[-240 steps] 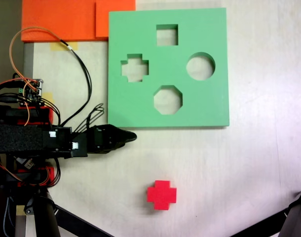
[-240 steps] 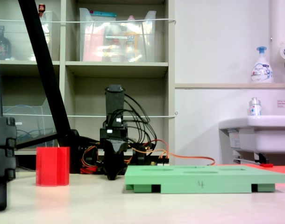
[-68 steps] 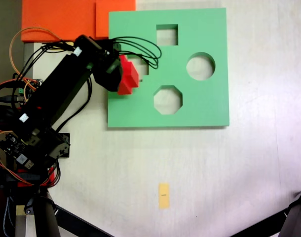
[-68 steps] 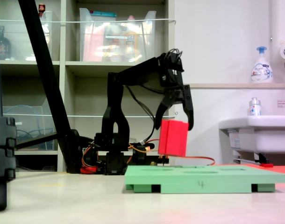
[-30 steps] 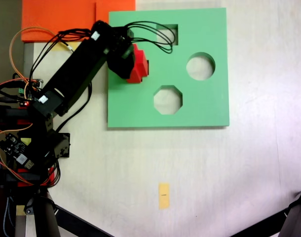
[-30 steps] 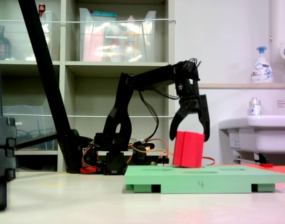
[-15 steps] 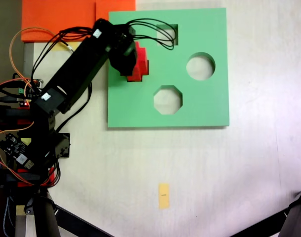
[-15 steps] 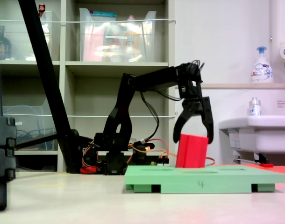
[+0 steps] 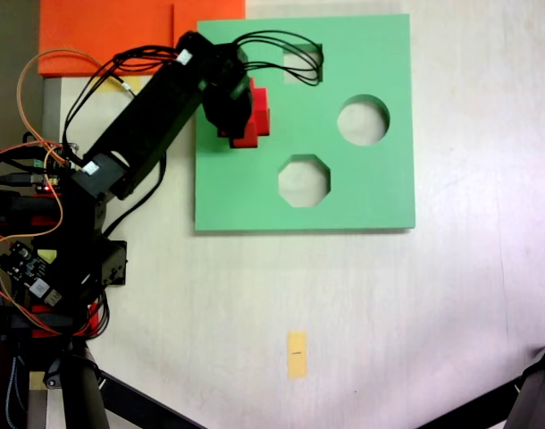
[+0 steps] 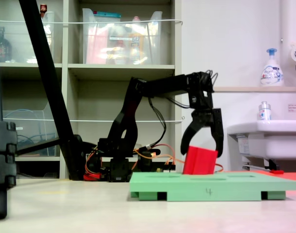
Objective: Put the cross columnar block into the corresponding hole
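The red cross columnar block [image 10: 200, 162] leans tilted, its lower end down in the green foam board [image 10: 211, 184] and its top still above the surface. My gripper [image 10: 201, 148] hangs over the block, jaws closed on it. From above, the block [image 9: 257, 116] pokes out beside the gripper [image 9: 238, 114] at the left part of the board [image 9: 362, 188]. The corresponding hole is hidden under the block and gripper.
The board also has a square cutout [image 9: 301, 64] crossed by cables, a round one [image 9: 363, 121] and an octagonal one [image 9: 304, 180]. Orange foam sheets [image 9: 112, 36] lie at the top left. A yellow tape mark [image 9: 297, 354] sits on the table.
The arm carried the block from the table to the board's left part and lowered it. Over the last half second the block sank further, tipped over, and slipped down between the jaws.
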Action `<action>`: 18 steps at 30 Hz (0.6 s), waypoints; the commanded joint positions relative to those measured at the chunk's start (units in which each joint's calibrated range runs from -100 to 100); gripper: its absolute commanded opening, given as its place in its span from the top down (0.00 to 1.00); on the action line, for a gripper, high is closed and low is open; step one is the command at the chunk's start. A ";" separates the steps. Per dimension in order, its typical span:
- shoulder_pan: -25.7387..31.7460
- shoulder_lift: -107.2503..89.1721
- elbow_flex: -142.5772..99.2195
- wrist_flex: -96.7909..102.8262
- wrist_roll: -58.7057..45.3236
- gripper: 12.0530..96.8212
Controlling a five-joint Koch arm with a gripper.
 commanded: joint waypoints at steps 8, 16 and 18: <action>0.10 2.34 -0.82 4.58 -1.07 0.49; 0.54 -5.07 -3.41 4.87 -1.12 0.40; 0.78 -7.02 -3.21 5.45 -1.12 0.40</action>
